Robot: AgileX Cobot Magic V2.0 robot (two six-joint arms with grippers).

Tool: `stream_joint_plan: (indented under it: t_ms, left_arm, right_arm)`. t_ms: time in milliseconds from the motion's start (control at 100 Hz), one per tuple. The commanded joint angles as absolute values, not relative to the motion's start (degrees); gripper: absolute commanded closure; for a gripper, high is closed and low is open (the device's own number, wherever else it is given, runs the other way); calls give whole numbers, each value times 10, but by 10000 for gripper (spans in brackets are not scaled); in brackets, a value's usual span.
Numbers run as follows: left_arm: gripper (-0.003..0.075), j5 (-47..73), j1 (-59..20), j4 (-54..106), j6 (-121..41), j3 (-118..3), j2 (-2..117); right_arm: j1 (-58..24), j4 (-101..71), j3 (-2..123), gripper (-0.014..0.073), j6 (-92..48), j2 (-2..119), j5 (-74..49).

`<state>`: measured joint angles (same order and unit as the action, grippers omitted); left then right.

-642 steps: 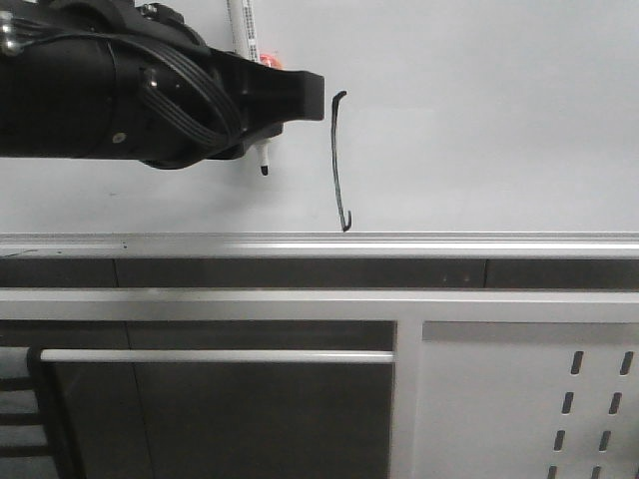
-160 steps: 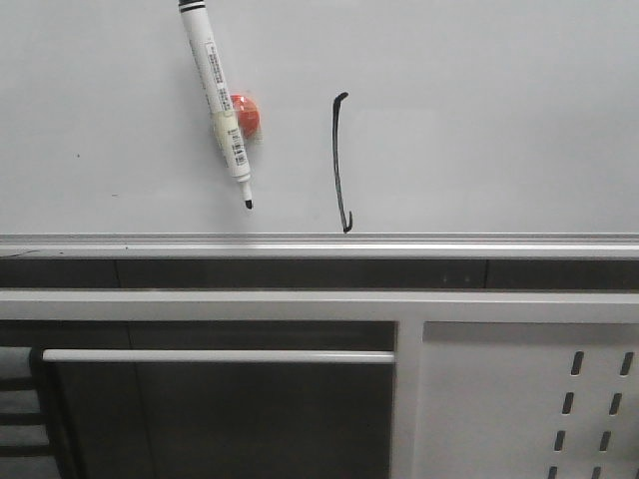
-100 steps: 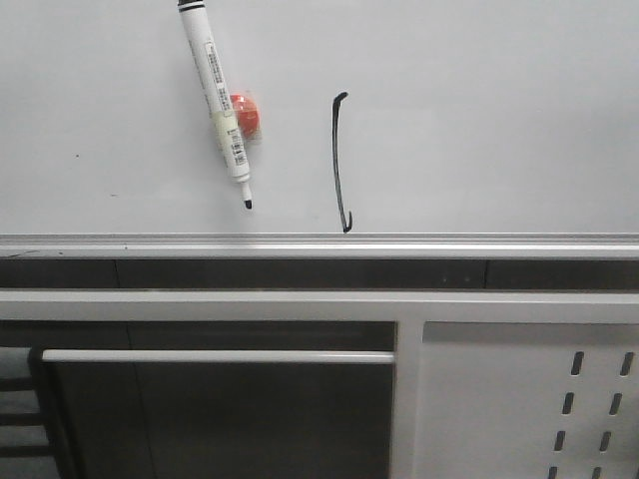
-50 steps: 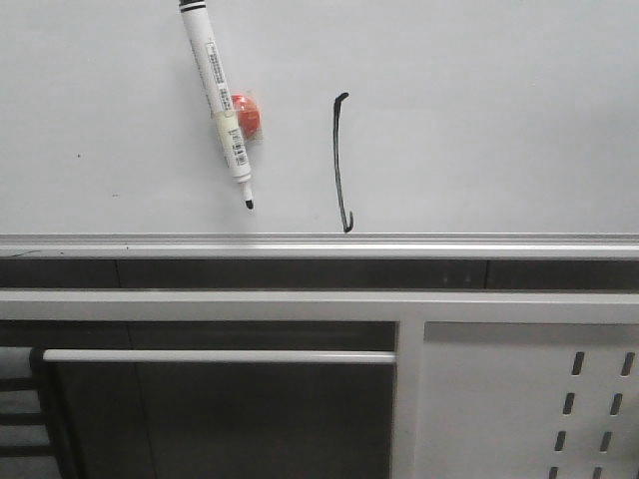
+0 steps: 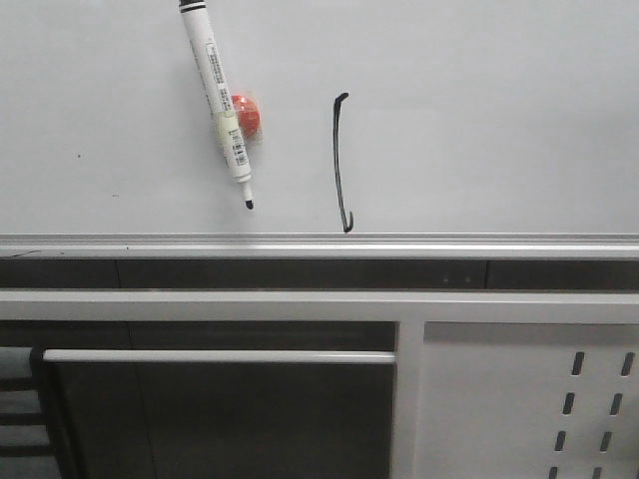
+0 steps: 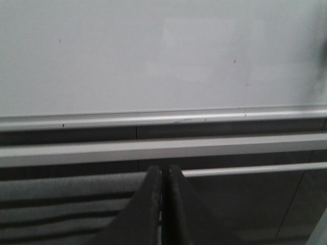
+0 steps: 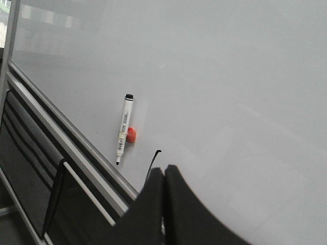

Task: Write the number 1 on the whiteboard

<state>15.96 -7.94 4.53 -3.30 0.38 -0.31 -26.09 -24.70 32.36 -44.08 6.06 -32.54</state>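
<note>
The whiteboard (image 5: 469,120) fills the upper half of the front view, with a silver edge strip along its near side. On it stands the number 1 (image 5: 339,165), a thin black stroke; its top also shows in the right wrist view as the number 1 (image 7: 153,162). A white marker pen (image 5: 218,105) lies loose on the board beside an orange blob (image 5: 248,115). No arm appears in the front view. My left gripper (image 6: 162,173) is shut and empty, off the whiteboard (image 6: 153,56). My right gripper (image 7: 164,176) is shut and empty, well away from the stroke.
Below the whiteboard's edge strip runs a dark gap and a grey frame rail (image 5: 300,304). A grey metal panel with slot holes (image 5: 559,399) stands at the lower right. A silver bar (image 5: 220,355) crosses a dark opening at the lower left.
The left arm, which held the marker over the board 6.4 s ago, has left the front view. The marker has lain still on the board over the last 1.6 s.
</note>
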Motion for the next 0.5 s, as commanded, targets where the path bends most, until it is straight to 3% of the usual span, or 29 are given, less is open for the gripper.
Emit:
stream_joint_plan:
  t_ms: [0, 490]
  left_arm:
    - [738, 157, -67, 41, -20, 16, -17]
    - [738, 158, -30, 60, -20, 16, -19]
  right_arm:
    - [-256, -251, 334, 664, -441, 68, -282]
    - [-256, -251, 334, 664, -441, 68, -282]
